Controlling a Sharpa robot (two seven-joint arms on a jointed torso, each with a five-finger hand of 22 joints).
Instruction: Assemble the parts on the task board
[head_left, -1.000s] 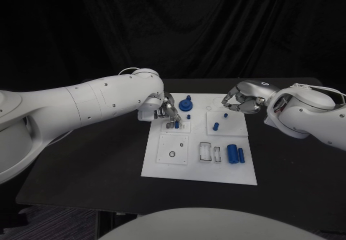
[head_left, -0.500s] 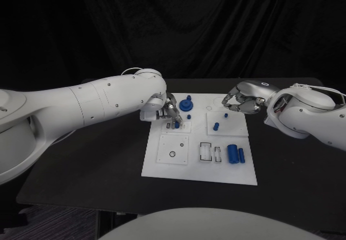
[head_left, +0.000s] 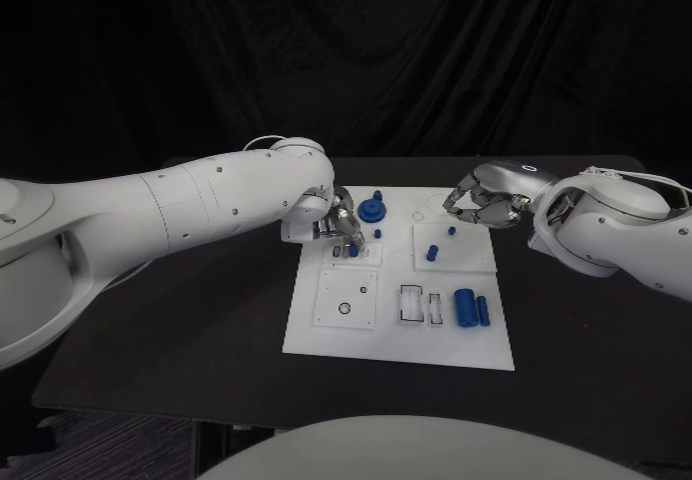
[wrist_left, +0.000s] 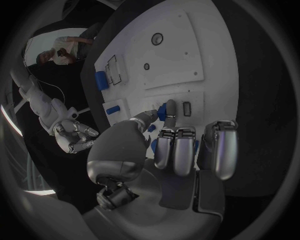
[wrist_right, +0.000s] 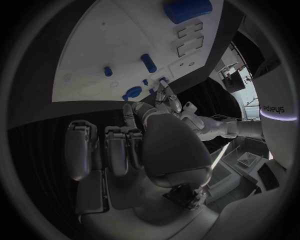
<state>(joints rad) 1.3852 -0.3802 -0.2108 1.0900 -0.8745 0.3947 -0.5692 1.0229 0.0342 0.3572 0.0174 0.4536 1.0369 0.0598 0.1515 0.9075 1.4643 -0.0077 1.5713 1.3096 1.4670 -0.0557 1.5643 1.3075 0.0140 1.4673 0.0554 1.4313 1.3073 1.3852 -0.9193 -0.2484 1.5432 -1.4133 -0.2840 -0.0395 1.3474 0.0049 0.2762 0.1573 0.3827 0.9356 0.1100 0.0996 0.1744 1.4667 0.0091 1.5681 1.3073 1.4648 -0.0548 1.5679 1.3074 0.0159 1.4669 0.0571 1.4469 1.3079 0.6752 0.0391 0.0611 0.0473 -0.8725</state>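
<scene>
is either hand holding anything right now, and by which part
The left hand pinches a small blue peg by its upper end, over the task board. The right hand holds nothing.

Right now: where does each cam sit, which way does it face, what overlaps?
Head: on the robot's head, looking down at the task board; both arms enter.
Left wrist: behind the left hand, facing the board, a small blue part at its fingertips.
Right wrist: behind the right hand, facing the board.
Shared: both wrist views show the big blue cylinder.
</scene>
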